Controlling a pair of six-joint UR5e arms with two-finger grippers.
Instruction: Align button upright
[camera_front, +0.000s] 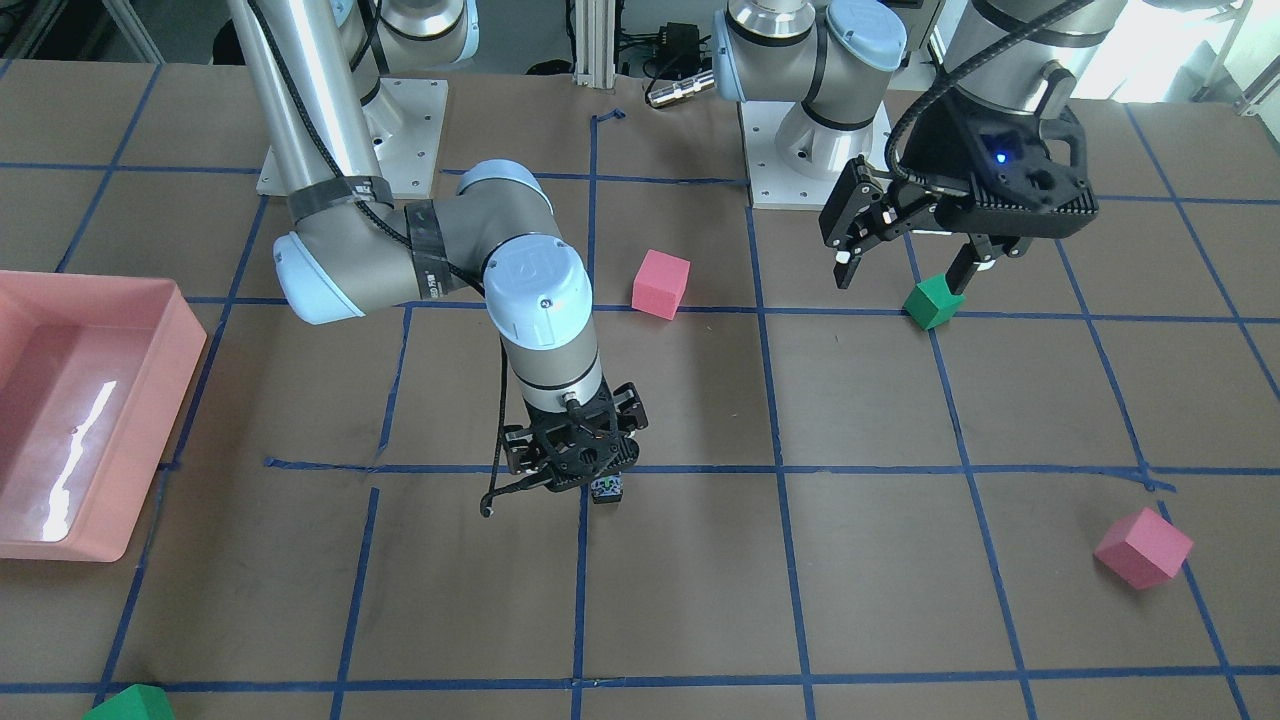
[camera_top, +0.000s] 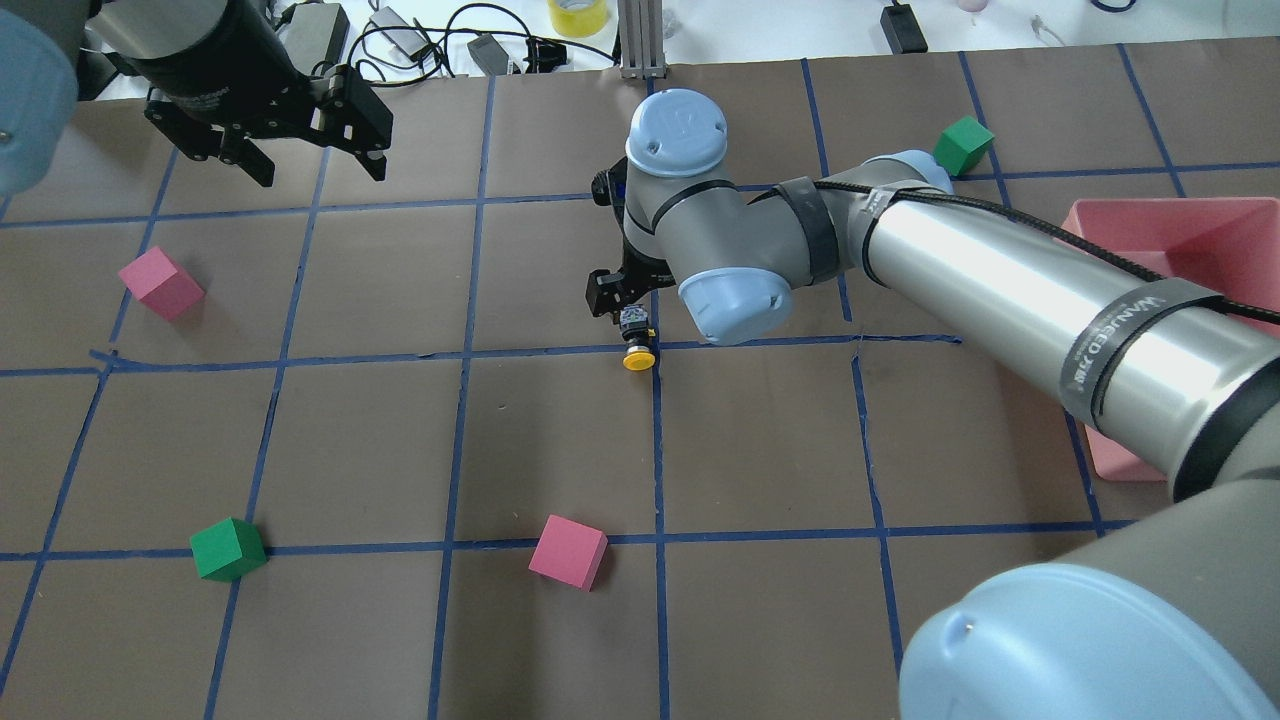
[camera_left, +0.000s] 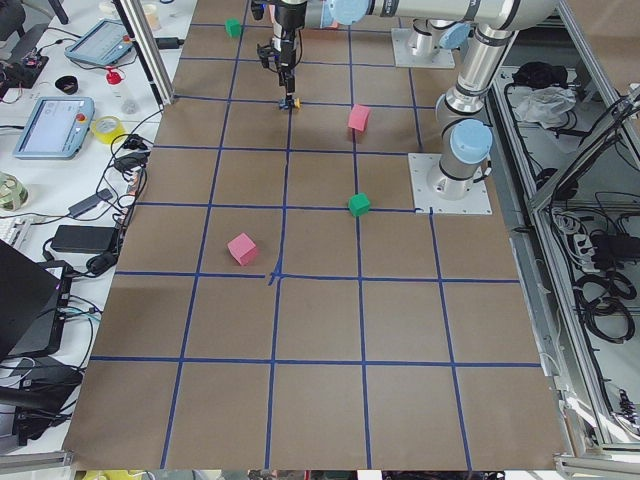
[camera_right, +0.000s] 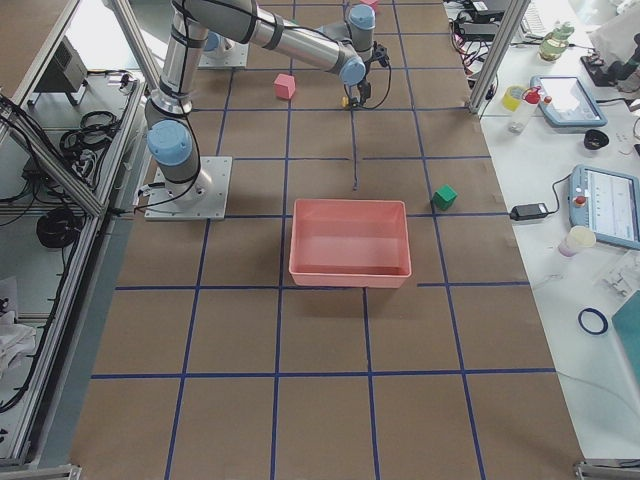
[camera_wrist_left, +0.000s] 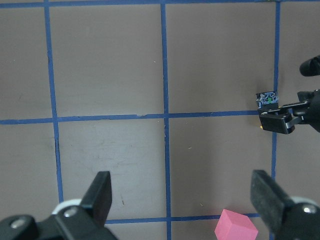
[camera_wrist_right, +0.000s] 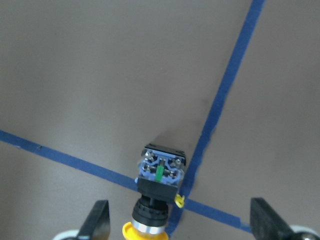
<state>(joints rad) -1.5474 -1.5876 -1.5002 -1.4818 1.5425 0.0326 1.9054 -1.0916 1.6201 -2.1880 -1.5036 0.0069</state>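
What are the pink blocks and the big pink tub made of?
The pink blocks look like soft foam: dull, matte faces with no shine. The pink tub is probably hard plastic: it is smooth and glossy, with a bright streak of light reflected inside.

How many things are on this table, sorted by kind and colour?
Pink foam cubes: 2
Green foam cubes: 2
Pink bin: 1
Yellow-capped button: 1
Total: 6
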